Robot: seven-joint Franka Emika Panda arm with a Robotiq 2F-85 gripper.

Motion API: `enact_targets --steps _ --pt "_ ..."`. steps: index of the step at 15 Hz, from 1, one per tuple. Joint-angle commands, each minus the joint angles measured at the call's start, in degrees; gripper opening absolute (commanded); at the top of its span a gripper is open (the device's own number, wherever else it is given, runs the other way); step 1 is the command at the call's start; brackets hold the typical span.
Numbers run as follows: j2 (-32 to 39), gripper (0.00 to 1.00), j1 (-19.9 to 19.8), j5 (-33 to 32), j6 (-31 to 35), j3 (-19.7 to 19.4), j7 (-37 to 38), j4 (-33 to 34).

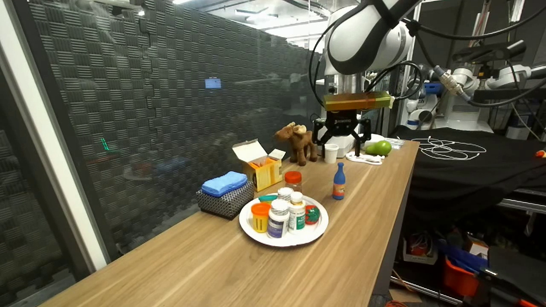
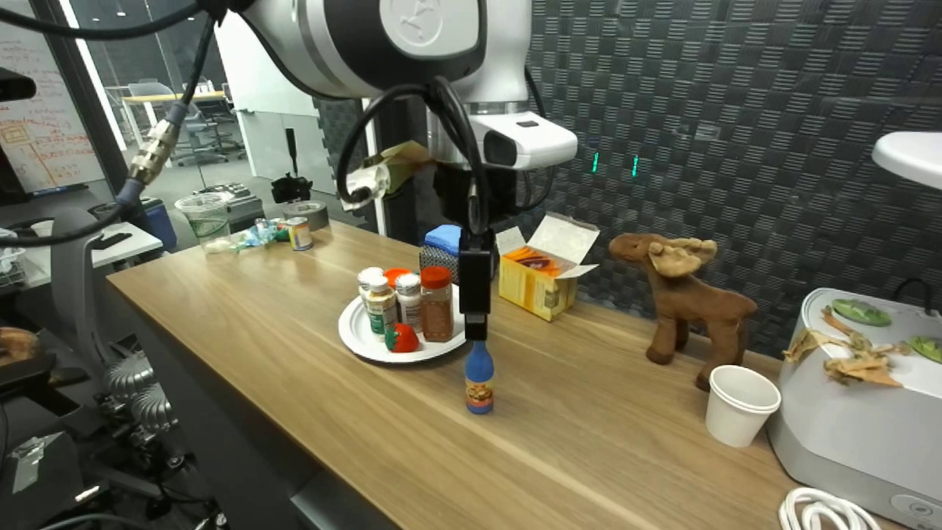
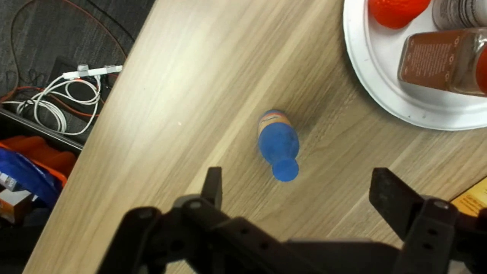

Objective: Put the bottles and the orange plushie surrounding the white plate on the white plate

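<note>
While a slim blue bottle (image 2: 479, 379) stands upright on the wooden table (image 1: 213, 264), near the white plate (image 1: 298, 240) but outside its rim, the plate itself holds an orange-lidded yellow tub (image 1: 260, 218), a purple-labelled white bottle (image 1: 278, 222), a green-labelled white bottle (image 1: 297, 215), a third white bottle (image 2: 409, 306) and a red-capped brown bottle (image 2: 436, 309). On the plate too, close to its rim, sits a red strawberry-shaped toy (image 2: 402, 338) with a green top. Near the blue bottle, and likewise outside the plate's rim, the gripper (image 3: 298, 182) hangs above the table with its jaws spread wide, apart from the bottle. Just beside the plate is a grey patterned box (image 1: 232, 200) topped by a folded blue cloth (image 1: 225, 183); next to that box, a yellow carton (image 1: 268, 175) stands with raised flaps. Farther from the plate, a brown toy moose (image 2: 699, 302) stands near white paper cups (image 2: 738, 408) and a pale grey appliance (image 2: 854, 412). Well apart from the plate, a green pear-shaped thing (image 1: 379, 148) and white cord (image 1: 365, 159) lie on the table.
</note>
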Motion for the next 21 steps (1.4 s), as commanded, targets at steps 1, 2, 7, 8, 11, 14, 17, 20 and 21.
enact_targets --steps 1,2,7,8,11,14,17,20,21 --pt "0.98 1.0 0.11 1.75 3.76 -0.21 1.99 -0.36" --pt "1.2 1.0 0.18 1.77 4.28 -0.23 2.15 -0.47" --pt "2.06 0.85 0.21 1.5 5.67 -0.69 3.92 -0.91" --pt "2.1 0.73 0.18 1.57 5.75 -0.76 4.11 -0.89" --pt "1.76 0.49 0.06 1.84 5.57 -0.92 4.45 -0.93" --pt "1.42 0.27 -0.14 1.89 5.49 -1.09 4.69 -1.17" --pt "1.41 0.11 -0.39 2.19 5.14 -1.16 4.61 -1.28" --pt "1.26 0.13 -0.4 2.03 4.88 -1.28 5.07 -1.21" --pt "1.16 0.13 -0.32 1.76 4.96 -1.36 5.44 -1.1"
